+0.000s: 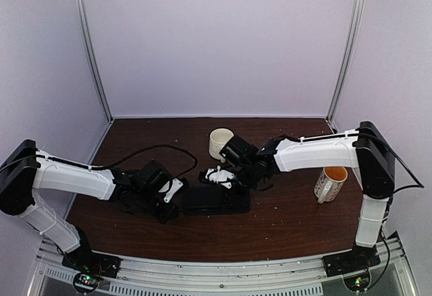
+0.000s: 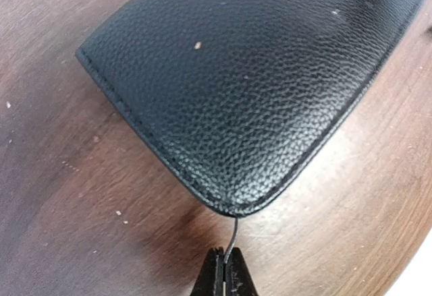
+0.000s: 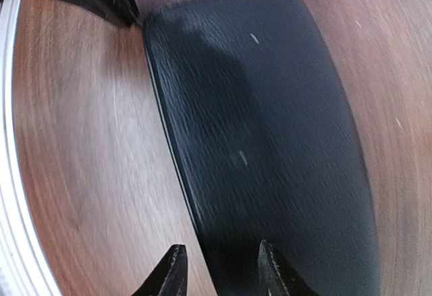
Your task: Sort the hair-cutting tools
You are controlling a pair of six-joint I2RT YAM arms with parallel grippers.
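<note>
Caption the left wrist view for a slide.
Shut left end effector pinches a thin wire at the black case's rounded corner.

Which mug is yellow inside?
The yellow-lined mug, standing alone on the far right; its inside is yellow-orange. The white mug, at the back middle, is white inside too.

Black case [image 1: 216,201] fills centre; white mug [image 1: 220,141] just behind; near table [image 1: 283,235] strip seemingly free.

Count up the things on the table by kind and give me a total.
Mugs: 2 (white mug, yellow-lined mug)
Black case: 1
Total: 3 visible
</note>
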